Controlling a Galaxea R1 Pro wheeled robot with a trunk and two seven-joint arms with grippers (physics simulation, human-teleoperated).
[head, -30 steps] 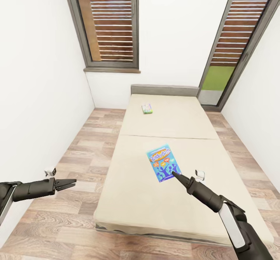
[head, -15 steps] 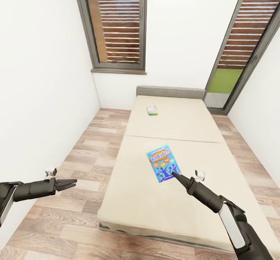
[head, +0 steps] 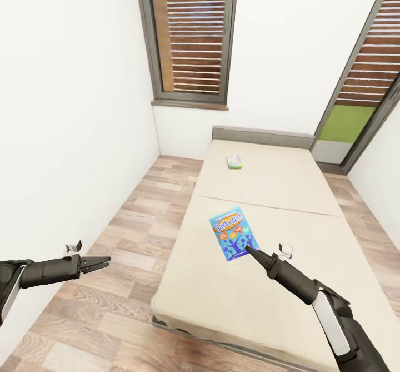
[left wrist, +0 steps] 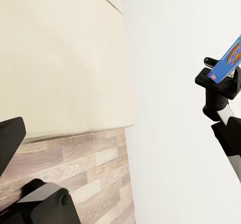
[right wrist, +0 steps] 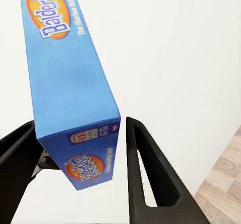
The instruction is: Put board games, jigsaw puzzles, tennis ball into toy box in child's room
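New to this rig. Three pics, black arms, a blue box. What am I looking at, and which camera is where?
These are simulator renders of a two-armed wheeled robot. The big picture comes from its head camera, looking down over both arms at a cream bed in a white room with a plank floor. The other two come from cameras on each wrist, looking along the fingers. The right hand is shut on a blue Balderdash board game, held up in the air, as the left wrist view shows. The left hand hangs over the floor, holding nothing; whether it is open is unclear. A second small game box lies further up the bed.

The view has swung left; the bed (head: 266, 261) now sits further right.
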